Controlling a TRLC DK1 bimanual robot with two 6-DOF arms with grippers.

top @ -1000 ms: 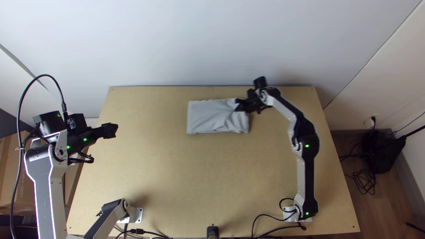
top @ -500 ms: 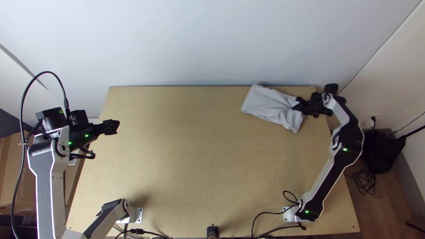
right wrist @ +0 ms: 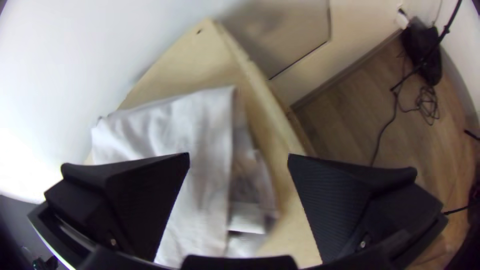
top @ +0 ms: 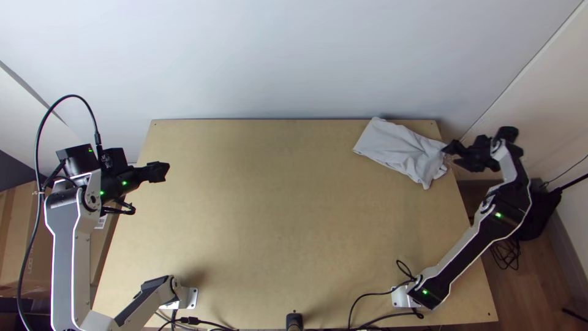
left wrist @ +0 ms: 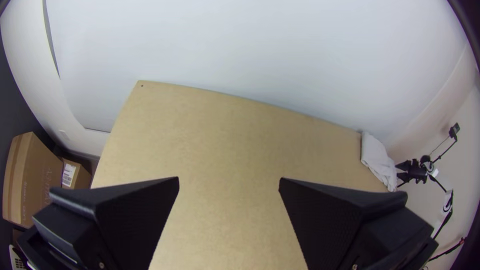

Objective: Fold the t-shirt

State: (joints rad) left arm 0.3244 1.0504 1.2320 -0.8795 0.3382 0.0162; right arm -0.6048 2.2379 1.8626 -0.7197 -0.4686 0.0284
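Fingers [left wrist: 135, 215] gape empty, left gripper [top: 166, 171], right gripper [top: 455, 157], by wooden table [top: 263, 233], pale wall [top: 294, 55] beyond.

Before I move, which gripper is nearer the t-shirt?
Right: the right gripper is open beside the t-shirt at the table's right edge; the left gripper is near its left edge.

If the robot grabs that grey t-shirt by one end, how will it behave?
The t-shirt will probably be floppy, since its end near the right tool lies rumpled. It looks light for its size, being thin cloth. The folded layers may slip apart, as nothing visible fastens them.
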